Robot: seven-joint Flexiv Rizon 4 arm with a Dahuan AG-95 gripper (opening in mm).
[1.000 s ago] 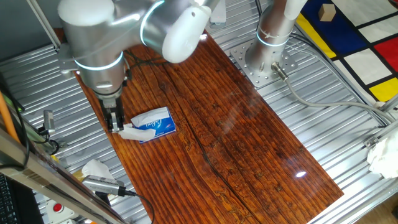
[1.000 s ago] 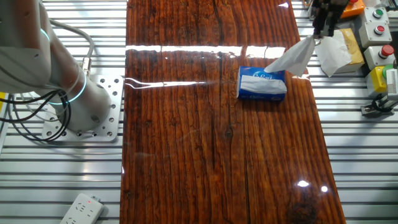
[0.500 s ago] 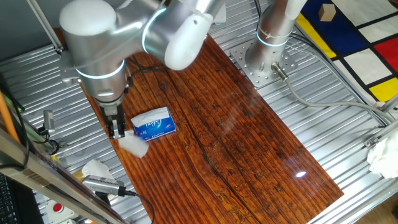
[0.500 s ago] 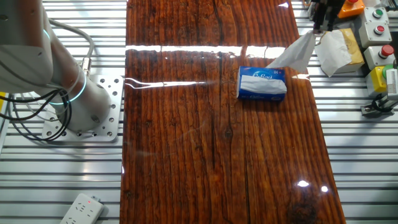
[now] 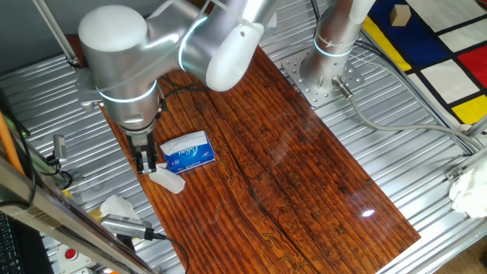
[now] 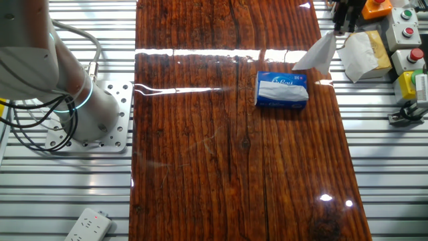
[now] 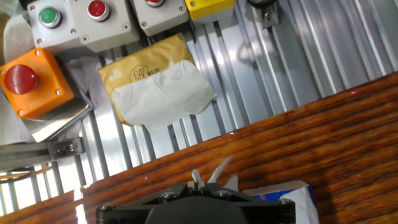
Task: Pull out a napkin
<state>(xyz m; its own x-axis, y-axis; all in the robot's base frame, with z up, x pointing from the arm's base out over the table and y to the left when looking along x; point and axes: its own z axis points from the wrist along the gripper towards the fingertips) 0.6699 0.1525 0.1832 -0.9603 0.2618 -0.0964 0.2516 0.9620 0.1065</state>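
Hanging from the claw (image 5: 147,161), the napkin (image 5: 167,180) is clear of the blue pack (image 5: 187,151).

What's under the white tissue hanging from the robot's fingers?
Under the thin white napkin held by the gripper lies the dark wooden board's edge, beside the small blue tissue pack. The spot right beneath is bare.

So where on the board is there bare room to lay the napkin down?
Wooden board is bare from blue pack toward arm base and the near end. Crowded: far edge with end effector, napkin, white wad, button boxes.
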